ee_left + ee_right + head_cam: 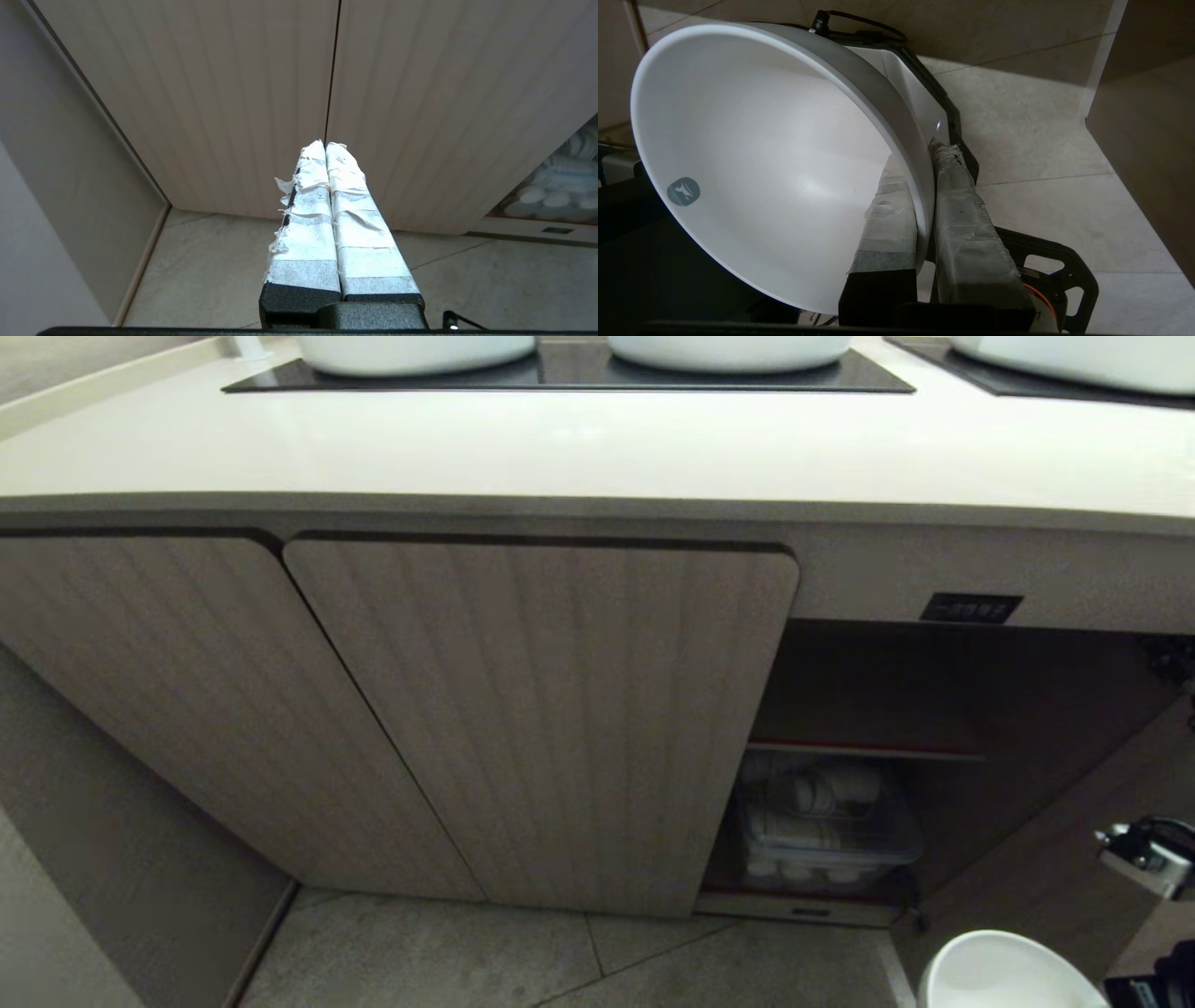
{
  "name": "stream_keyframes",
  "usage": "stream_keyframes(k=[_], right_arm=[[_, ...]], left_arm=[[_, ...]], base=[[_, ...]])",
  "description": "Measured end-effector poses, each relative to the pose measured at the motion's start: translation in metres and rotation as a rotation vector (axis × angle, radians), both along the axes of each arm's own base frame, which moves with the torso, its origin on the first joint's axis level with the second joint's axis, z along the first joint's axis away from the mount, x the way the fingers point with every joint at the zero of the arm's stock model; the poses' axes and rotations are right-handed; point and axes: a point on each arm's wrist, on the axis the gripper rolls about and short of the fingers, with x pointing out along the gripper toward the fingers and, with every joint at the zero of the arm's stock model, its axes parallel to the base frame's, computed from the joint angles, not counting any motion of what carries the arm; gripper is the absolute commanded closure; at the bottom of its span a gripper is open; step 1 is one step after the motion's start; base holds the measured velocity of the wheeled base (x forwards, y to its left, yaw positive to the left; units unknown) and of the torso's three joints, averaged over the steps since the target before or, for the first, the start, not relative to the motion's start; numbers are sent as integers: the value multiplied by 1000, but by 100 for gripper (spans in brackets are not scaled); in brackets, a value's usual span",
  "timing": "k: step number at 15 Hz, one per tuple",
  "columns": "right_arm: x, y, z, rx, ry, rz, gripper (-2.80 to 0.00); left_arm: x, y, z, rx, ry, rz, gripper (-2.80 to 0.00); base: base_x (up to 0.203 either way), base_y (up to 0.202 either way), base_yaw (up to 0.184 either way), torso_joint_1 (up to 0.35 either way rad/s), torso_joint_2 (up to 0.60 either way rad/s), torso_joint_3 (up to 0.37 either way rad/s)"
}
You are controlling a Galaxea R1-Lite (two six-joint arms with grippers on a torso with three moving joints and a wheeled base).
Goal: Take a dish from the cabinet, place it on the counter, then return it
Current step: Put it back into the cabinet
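Scene: A low beige cabinet (pixel 541 709) with fluted doors stood under a long cream surface (pixel 597 448); the rightmost door hung open at the right edge of the head view.
Dish location: The white bowl (pixel 1004 975) was at the near right of the head view, low down over the tiled floor (pixel 420 952), outside the cabinet and not on the surface.
Right gripper: The right gripper (pixel 924 186) pinched the bowl's rim, one taped finger inside the wall and one outside, with the bowl tipped somewhat but its opening facing mostly up.
Left gripper: The left gripper (pixel 325 147) hung idle before the closed doors, its taped fingers pressed together on nothing.
Cabinet contents: Below a red-edged shelf (pixel 864 749) sat stacked white cups in a clear plastic box (pixel 826 840).
How the bowl would likely handle: It looked like glazed ceramic, so probably stiff, fairly heavy for its size, smooth enough to slip, and liable to chip or break if dropped or knocked on the surface's edge.
Where to hold: The rim pinch seemed workable, since the tape on the fingers adds friction; a hold on one side only leaves the bowl's weight hanging off the fingers, so it may swing or slip in a fast move.
Task stage: Judging from the layout, the bowl was out of the cabinet and not yet set on the surface.
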Motion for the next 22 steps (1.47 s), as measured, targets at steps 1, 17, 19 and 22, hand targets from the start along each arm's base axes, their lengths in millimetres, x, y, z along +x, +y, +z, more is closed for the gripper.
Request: stream_keyframes(k=[1, 17, 19, 22], right_arm=[[0, 0, 0, 0, 1, 0, 0], [1, 0, -1, -1, 6, 0, 0], [1, 0, -1, -1, 5, 0, 0], [1, 0, 0, -1, 4, 0, 0]], left_arm=[[0, 0, 0, 0, 0, 1, 0], [0, 0, 0, 0, 0, 0, 0], [0, 0, 0, 0, 0, 1, 0], [0, 0, 0, 0, 0, 0, 0]], base=[[0, 0, 0, -150, 466, 310], [0, 0, 0, -57, 250, 193], [0, 0, 0, 0, 0, 0], [0, 0, 0, 0, 0, 0]])
